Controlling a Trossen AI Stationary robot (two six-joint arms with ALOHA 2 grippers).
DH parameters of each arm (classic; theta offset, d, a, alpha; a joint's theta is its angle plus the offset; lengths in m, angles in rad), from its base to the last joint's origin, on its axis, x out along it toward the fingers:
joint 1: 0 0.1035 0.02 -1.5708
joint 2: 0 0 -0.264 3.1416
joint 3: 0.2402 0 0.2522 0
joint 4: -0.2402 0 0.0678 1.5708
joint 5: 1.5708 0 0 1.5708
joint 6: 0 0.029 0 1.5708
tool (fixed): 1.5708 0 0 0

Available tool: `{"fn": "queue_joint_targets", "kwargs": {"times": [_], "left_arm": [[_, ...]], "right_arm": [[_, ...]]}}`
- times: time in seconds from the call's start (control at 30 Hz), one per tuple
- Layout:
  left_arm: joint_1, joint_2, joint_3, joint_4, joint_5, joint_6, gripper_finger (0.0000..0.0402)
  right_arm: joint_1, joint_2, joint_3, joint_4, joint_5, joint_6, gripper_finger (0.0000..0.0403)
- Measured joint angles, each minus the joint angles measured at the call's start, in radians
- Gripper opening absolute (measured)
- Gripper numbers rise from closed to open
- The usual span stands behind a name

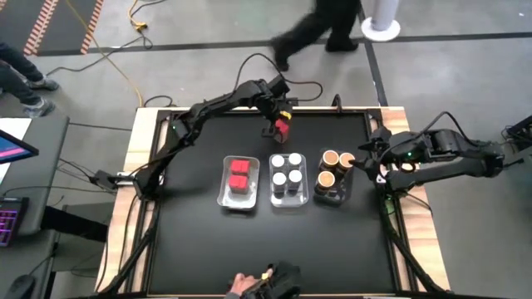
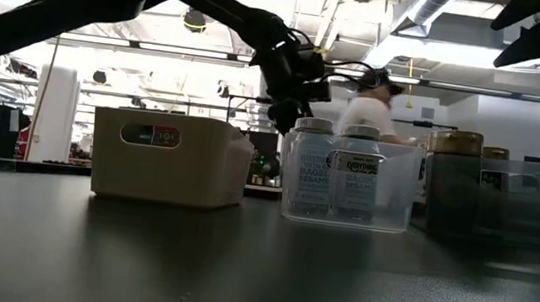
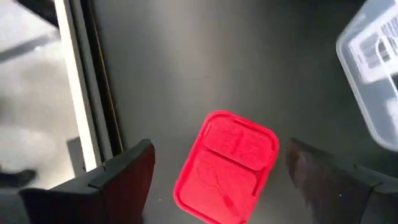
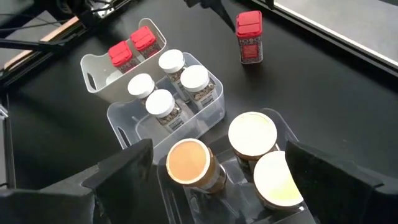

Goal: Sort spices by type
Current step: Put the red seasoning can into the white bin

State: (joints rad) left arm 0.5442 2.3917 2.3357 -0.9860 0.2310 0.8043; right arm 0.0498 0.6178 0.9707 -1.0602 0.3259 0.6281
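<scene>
A: Where is the left gripper [image 1: 281, 121] and what are its jaws doing?

B: It hangs over the far side of the table [image 1: 199, 232], jaws spread wide with nothing held. A lone red-lidded spice box [image 3: 225, 165] stands upright right below it, between the two fingers [image 3: 127, 180] but touching neither, from what the left wrist view gives.

A: And outward from there?

B: Nearer than that gripper, toward the table's middle, three trays sit in a row. The middle tray [image 1: 288, 202] lies closest, almost straight in front of it, with four white-lidded jars [image 1: 288, 174] in it. Beside that, on the left arm's side, the left tray [image 1: 222, 193] has two red-lidded boxes [image 1: 238, 174] in it, one behind the other.

A: The right gripper [image 1: 364, 159]?

B: Also wide open and empty, hovering just past the outer edge of the third tray [image 4: 292, 134]. Directly under it are three brown-lidded jars [image 4: 252, 133], packed close in that tray. The white-lidded jars are the next tray beyond, then the red pair, and the lone red box stands well apart past them on bare table.

A: Anyone around?

B: A person [image 1: 320, 25] is on the floor beyond the far edge, and a hand [image 1: 270, 281] shows at the near edge.
</scene>
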Motion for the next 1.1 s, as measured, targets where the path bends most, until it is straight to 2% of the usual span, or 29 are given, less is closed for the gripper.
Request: {"fn": "queue_joint_targets", "kwargs": {"times": [0.2,0.4,0.77,0.93,1.1], "left_arm": [[0.0,0.001,-0.001,-0.085,0.001,0.151,0.0341],[0.0,0.001,-0.002,-0.053,0.0,0.196,0.0333],[-0.016,0.068,-0.005,-0.045,-0.032,0.231,0.0327],[-0.018,0.065,-0.003,-0.042,-0.032,0.223,0.0287],[-0.021,0.066,-0.003,-0.073,-0.054,0.205,0.0211]], "right_arm": [[0.0,0.0,0.0,0.0,0.02,0.001,0.0393],[0.0,0.0,0.0,0.0,0.061,0.005,0.0393],[0.0,0.0,0.0,0.0,0.066,0.027,0.0393],[0.0,0.0,0.0,0.0,0.066,0.027,0.0393],[0.0,0.0,0.0,-0.001,0.066,0.027,0.0393]]}}
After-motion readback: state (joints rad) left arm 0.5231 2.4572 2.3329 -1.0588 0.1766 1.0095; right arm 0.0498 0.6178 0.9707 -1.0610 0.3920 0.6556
